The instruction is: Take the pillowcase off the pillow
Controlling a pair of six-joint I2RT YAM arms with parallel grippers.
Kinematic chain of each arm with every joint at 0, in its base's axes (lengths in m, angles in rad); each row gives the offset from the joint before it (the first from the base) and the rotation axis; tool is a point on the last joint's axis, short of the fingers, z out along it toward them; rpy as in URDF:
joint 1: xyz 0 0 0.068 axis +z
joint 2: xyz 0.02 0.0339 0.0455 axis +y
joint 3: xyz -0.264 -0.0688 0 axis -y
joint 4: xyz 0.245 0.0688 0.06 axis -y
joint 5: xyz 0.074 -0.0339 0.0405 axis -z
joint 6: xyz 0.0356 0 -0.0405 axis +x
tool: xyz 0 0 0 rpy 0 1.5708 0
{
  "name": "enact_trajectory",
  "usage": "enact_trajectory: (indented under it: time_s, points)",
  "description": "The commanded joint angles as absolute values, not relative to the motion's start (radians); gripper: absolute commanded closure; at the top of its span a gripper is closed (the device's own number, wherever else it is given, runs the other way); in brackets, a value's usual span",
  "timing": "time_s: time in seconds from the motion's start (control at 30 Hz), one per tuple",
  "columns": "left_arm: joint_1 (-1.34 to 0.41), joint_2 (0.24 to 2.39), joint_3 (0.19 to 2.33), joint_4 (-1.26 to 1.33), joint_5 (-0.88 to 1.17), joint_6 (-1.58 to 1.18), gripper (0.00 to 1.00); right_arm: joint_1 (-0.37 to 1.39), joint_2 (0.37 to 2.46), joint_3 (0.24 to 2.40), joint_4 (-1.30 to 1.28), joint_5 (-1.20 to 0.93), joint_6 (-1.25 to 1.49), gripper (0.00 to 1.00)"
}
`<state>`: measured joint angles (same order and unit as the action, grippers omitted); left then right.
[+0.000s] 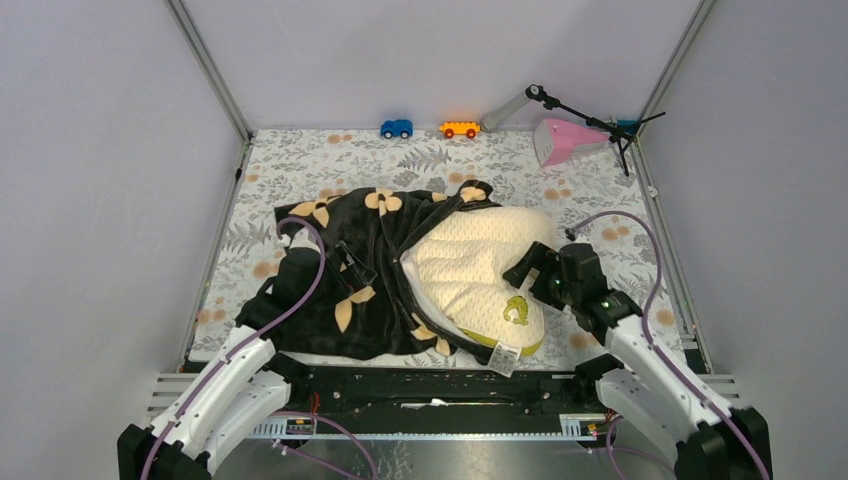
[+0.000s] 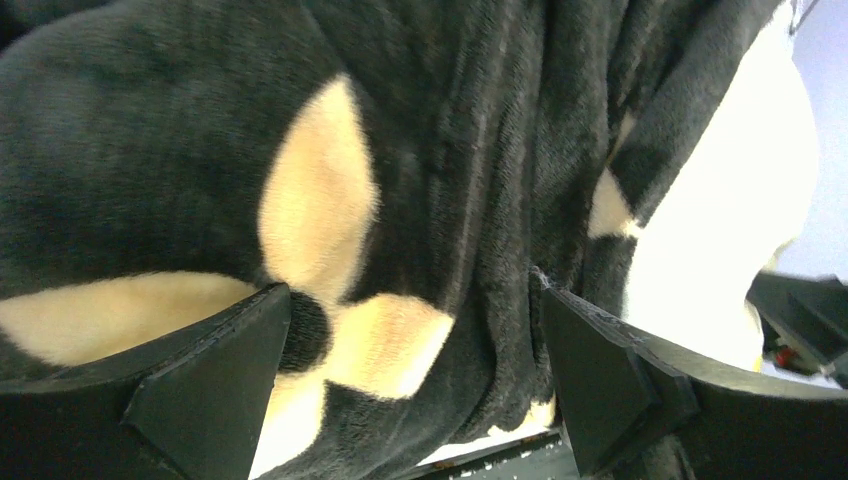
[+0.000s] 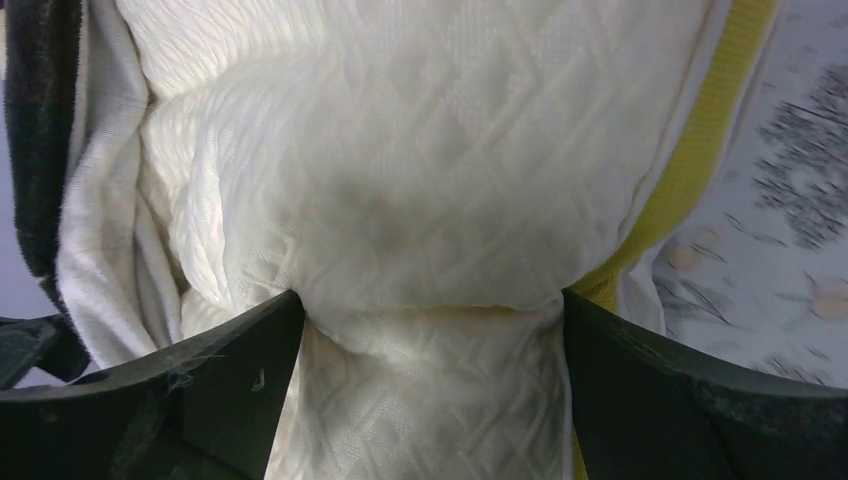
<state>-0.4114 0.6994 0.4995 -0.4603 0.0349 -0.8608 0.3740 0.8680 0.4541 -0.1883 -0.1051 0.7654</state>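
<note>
Pillow (image 1: 470,265), cream and quilted, lies half out of its black flowered pillowcase (image 1: 390,250), which is bunched on its left side. Right gripper (image 3: 432,300) is open around the pillow's bare end. Left gripper (image 2: 412,300) hovers open over a thick pillowcase fold.

The pillowcase (image 1: 340,285) and pillow (image 1: 470,262) heap across the near middle, leaving only narrow bare margins of floral sheet (image 1: 300,160) at either side. Behind them the sheet lies open up to the blue toy car (image 1: 397,128), orange toy car (image 1: 459,129), pink object (image 1: 560,142) and black stand (image 1: 588,118) along the back wall.
</note>
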Motion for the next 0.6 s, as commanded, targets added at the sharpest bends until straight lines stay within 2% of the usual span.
enact_trajectory:
  time_s: [0.0,0.17,0.33,0.57]
  points:
    - [-0.411,0.734,0.550,-0.422,0.152,-0.829,0.01,0.379,1.048,0.572,0.093,-0.284,0.804,0.00]
    - [-0.411,0.781,0.621,-0.479,0.119,-0.852,0.01,0.380,1.175,0.726,0.060,-0.299,0.722,0.00]
    - [-0.410,0.825,0.630,-0.460,0.131,-0.881,0.01,0.379,1.095,0.738,-0.074,-0.160,0.626,0.00]
    - [-0.411,0.948,0.435,-0.128,0.223,-0.986,0.01,0.379,0.929,0.662,-0.216,-0.105,0.591,0.00]
